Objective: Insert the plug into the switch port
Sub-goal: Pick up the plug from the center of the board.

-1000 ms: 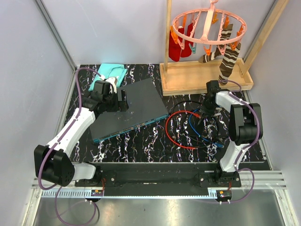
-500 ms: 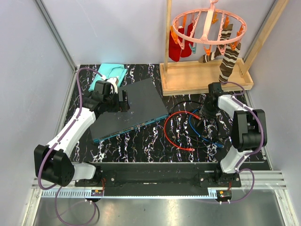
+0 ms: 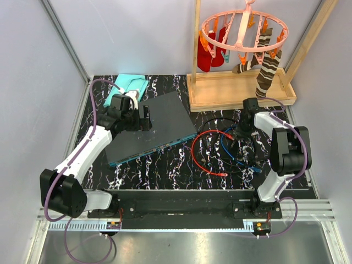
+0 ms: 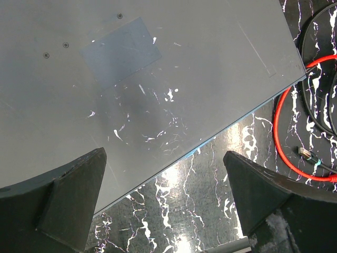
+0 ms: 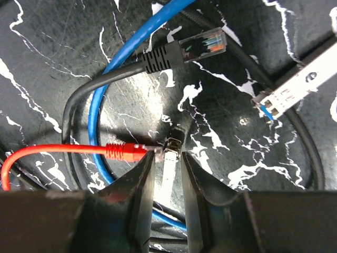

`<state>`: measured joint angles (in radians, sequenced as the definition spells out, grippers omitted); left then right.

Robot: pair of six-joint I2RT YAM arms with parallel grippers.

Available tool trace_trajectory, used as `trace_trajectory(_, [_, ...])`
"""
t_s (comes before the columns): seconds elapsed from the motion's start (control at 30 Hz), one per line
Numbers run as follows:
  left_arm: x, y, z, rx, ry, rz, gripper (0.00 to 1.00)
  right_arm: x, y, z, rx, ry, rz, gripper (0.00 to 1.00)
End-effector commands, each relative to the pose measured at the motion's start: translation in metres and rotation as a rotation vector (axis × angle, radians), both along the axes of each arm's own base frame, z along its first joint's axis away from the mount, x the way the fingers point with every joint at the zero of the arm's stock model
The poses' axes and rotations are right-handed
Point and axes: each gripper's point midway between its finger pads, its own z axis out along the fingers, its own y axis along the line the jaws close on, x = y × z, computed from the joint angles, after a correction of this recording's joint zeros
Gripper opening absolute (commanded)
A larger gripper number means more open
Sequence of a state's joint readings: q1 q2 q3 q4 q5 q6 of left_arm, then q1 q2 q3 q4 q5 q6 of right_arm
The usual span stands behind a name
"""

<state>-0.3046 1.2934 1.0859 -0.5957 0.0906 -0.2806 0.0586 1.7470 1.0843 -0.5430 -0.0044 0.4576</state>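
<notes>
The right gripper (image 5: pixel 166 158) has its jaws drawn narrow either side of a pale flat strip (image 5: pixel 170 171). Whether they truly clamp it I cannot tell. The red plug (image 5: pixel 150 152) lies just at 9 o'clock of the fingertips, a black-booted plug (image 5: pixel 181 50) at 12, and the blue cable (image 5: pixel 102 89) curves round at 10.

In the last second the wrist has shifted slightly and the red cable (image 3: pixel 197 154) loop has barely moved. Its free end now lies at 6 o'clock of the gripper. My reading is that it is still settling a hold, and no plug has started towards the ports.

The left gripper (image 4: pixel 164 155) stands wide open over the switch (image 3: pixel 154 124). The switch sits at 10 o'clock on the table, with its teal port edge facing 5 o'clock.

The wooden tray (image 3: pixel 231 98), at 1 o'clock, holds the upright frame. A pink peg hanger (image 3: pixel 242 27) hangs above it with red socks and a striped sock (image 3: pixel 268 69).
</notes>
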Motion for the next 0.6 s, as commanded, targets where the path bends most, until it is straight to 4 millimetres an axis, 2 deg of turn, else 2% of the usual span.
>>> trace_trajectory(0.0, [0.009, -0.008, 0.017, -0.027, -0.064, -0.022, 0.99, -0.003, 0.000, -0.013, 0.015, 0.022, -0.006, 0.32])
trace_trajectory(0.17, [0.007, -0.012, 0.017, -0.032, -0.065, -0.035, 0.99, -0.006, 0.000, -0.018, 0.022, 0.034, -0.008, 0.27])
trace_trajectory(0.23, [0.006, -0.016, 0.017, -0.031, -0.064, -0.049, 0.99, -0.006, 0.002, -0.012, 0.034, 0.019, -0.016, 0.19])
trace_trajectory(0.33, [0.003, -0.025, 0.020, -0.026, -0.085, -0.086, 0.99, -0.009, 0.004, 0.004, 0.050, -0.018, -0.022, 0.12])
trace_trajectory(0.57, [-0.013, -0.060, 0.035, -0.109, -0.113, -0.169, 0.99, -0.012, 0.028, 0.064, 0.201, -0.182, -0.036, 0.07])
